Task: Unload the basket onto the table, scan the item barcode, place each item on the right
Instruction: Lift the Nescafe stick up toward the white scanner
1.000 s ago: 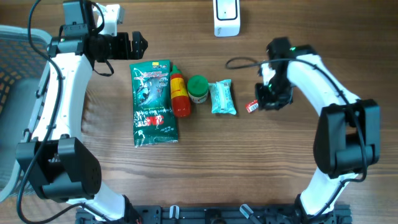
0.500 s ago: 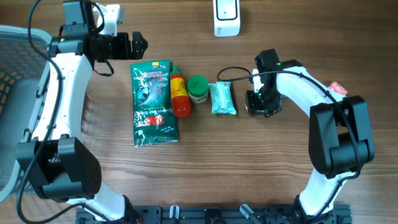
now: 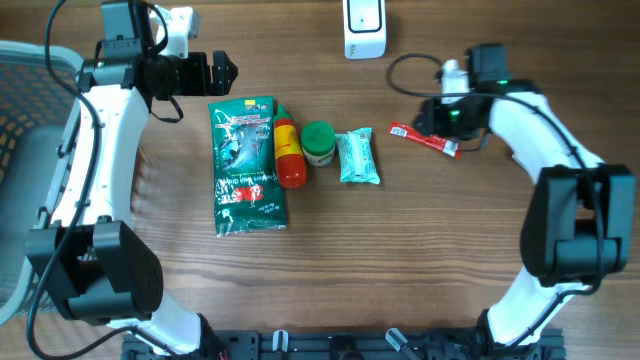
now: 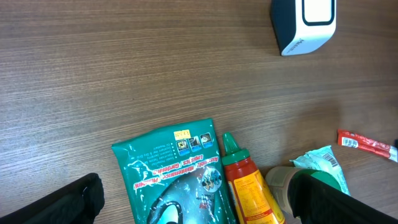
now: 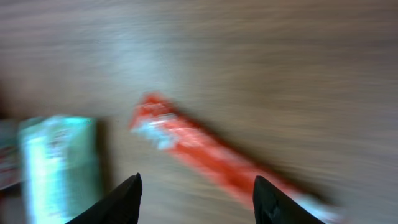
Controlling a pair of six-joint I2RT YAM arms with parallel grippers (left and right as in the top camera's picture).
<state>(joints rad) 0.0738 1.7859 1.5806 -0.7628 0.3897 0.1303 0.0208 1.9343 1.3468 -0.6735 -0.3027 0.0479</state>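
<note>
Where the packet [image 3: 423,138] lies: flat on the table [image 3: 330,260], slanted, between the pouch [image 3: 358,157] and the right gripper [image 5: 197,190], with one end under or just beside that gripper.
Packet: a thin red stick with a white patch at the end nearer the pouch; whether that patch is the barcode cannot be read.
Right gripper: jaws parted, the packet's line running under one finger. The wrist view is smeared, so a light touch cannot be ruled out, but the packet looks loose on the wood, not pinched.
Scanner [image 3: 364,28]: upright at the far edge, well apart from the packet, with nothing held before its face.
Left gripper [image 3: 225,70]: jaws wide and holding nothing, hovering just beyond the top of the bag [image 3: 245,165].
Row: bag, bottle [image 3: 288,155], jar [image 3: 318,143] and pouch lie side by side, the bottle touching the bag.
Done: nothing the pictures can vouch for; no item is at the scanner.
Left: by my reading, all of the scan itself. The packet must be gripped, carried to the scanner and turned so its barcode faces the window.
Risk: a flat, thin stick on bare wood is likely hard to pinch cleanly.
</note>
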